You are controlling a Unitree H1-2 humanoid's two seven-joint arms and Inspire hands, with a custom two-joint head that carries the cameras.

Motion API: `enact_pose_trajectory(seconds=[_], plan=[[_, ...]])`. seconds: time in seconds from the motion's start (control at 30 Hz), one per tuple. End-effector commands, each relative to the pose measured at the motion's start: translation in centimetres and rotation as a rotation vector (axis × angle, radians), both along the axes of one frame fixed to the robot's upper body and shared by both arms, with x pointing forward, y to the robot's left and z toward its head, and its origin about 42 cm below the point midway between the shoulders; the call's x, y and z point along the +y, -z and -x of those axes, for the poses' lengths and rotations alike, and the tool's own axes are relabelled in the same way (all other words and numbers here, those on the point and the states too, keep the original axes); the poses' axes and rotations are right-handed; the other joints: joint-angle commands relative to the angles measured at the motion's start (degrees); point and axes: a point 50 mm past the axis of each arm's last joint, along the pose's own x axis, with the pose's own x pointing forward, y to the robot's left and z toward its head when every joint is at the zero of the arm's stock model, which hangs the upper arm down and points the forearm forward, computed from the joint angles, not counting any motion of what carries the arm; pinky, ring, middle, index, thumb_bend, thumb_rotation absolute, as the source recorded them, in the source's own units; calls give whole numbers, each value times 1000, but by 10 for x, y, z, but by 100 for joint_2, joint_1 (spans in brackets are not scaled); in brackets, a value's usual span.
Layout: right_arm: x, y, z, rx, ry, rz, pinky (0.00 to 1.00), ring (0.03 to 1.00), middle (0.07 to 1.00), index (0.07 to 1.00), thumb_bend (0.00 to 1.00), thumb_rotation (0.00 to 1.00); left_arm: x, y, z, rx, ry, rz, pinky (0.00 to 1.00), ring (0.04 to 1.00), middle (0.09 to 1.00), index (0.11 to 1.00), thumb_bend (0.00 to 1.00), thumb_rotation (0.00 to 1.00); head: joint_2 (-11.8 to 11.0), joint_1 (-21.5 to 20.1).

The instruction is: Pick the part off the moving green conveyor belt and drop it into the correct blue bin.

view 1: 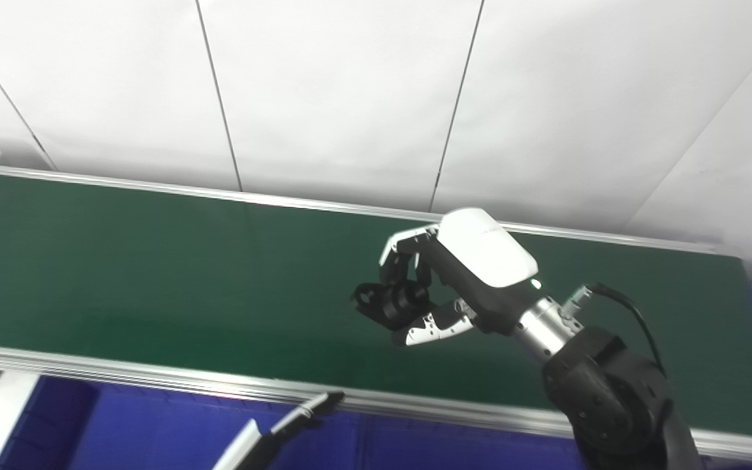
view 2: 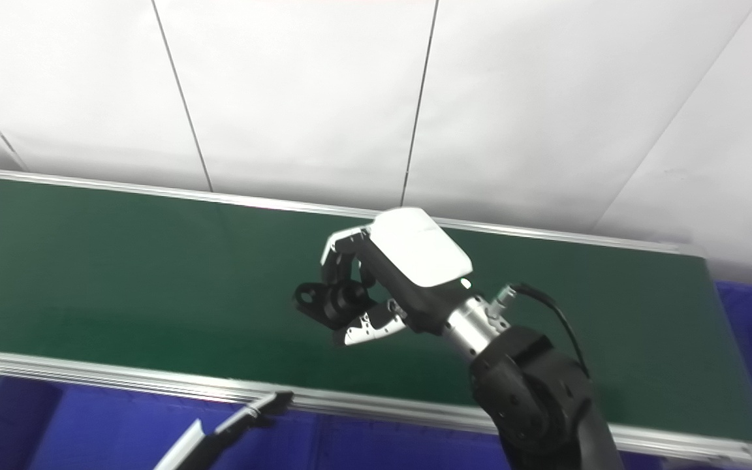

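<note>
White panel wall behind green conveyor belt, blue bin below near rail. Left eye view: right hand over belt, fingers clamped on black part. Right eye view: same grip; left hand only partly visible at bottom, fingers' state can't tell.

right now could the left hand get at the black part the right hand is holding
Probably not easily: only a fingertip of the left hand shows, low at the near rail, while the black part sits enclosed in the right hand above the belt.
</note>
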Motion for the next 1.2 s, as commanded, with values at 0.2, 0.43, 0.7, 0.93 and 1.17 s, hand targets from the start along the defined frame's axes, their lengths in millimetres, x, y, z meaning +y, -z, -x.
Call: enact_pose_trajectory(seconds=[0.2,0.43,0.7,0.93,1.17], plan=[[-32,21,49,109,103,-94,191,441,435,511,516,0,1,-18,4,-48,18,46,842,891,913,899,820,604,389,-207],[-50,39,85,231,208,-108,177,390,429,524,509,0,4,-27,2,-69,13,58,837,886,908,894,809,598,811,-556],[-57,82,127,373,325,-139,171,383,501,487,515,0,7,-32,-3,-72,17,71,843,894,913,894,800,614,948,-634],[-54,137,134,452,382,-80,152,256,479,486,523,0,11,-32,-5,-60,23,81,837,891,910,894,800,611,923,-603],[-48,178,128,536,375,75,183,252,472,486,526,0,14,-29,-3,-48,11,71,821,875,897,884,817,620,726,-511]])
